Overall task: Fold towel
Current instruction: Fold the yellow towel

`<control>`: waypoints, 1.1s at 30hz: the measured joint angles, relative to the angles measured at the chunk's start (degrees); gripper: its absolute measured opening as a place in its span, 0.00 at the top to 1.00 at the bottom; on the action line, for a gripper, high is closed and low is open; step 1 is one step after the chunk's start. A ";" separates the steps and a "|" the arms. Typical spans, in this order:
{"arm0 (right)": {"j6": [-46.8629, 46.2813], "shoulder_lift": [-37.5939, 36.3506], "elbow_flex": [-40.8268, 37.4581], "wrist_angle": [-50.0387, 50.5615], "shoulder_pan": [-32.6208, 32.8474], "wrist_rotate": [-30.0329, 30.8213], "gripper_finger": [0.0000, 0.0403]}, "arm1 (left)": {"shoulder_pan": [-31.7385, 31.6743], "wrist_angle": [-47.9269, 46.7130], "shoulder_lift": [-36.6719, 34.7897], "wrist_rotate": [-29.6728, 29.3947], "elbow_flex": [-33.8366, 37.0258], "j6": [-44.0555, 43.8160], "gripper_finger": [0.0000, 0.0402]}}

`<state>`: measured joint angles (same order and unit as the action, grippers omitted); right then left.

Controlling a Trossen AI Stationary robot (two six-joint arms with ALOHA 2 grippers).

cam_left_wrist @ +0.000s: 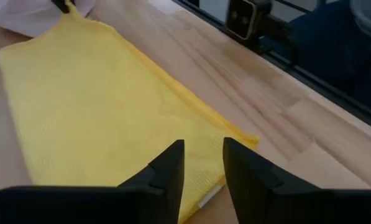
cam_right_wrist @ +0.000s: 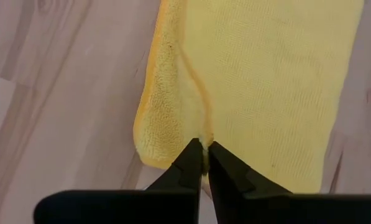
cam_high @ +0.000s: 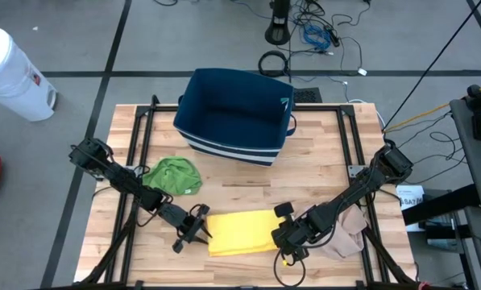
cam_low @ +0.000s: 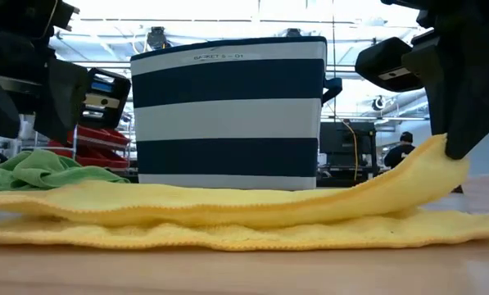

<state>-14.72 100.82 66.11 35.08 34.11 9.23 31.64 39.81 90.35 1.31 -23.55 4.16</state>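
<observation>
Now right gripper (cam_right_wrist: 204,149) is pinching yellow towel (cam_high: 240,232) at its right end, long axis running toward released left gripper (cam_left_wrist: 204,155) hovering over towel's opposite end.

Two dark arms, tapered blk end effector fingers (cam_left_wrist: 173,171)

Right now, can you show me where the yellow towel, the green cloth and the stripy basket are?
yellow towel (cam_high: 240,232), high view, middle of its folded top.
green cloth (cam_high: 174,176), high view, centre of the crumpled heap.
stripy basket (cam_low: 228,115), low view, on its striped front wall.
</observation>
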 joint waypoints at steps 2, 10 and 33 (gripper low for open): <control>-0.41 0.00 0.00 0.34 0.00 -0.29 0.96 | -0.11 -0.12 0.00 -1.52 0.00 -0.57 0.70; -1.10 0.00 0.00 0.93 0.13 -4.83 0.96 | -2.85 -0.70 0.02 -2.26 0.00 -1.26 0.70; -6.56 0.02 0.00 -6.48 2.16 -0.83 0.54 | -9.27 -0.83 0.02 -2.31 0.00 -1.11 0.70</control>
<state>-21.28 100.84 66.11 28.60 36.27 8.41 22.37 38.98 90.37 -0.99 -23.55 3.05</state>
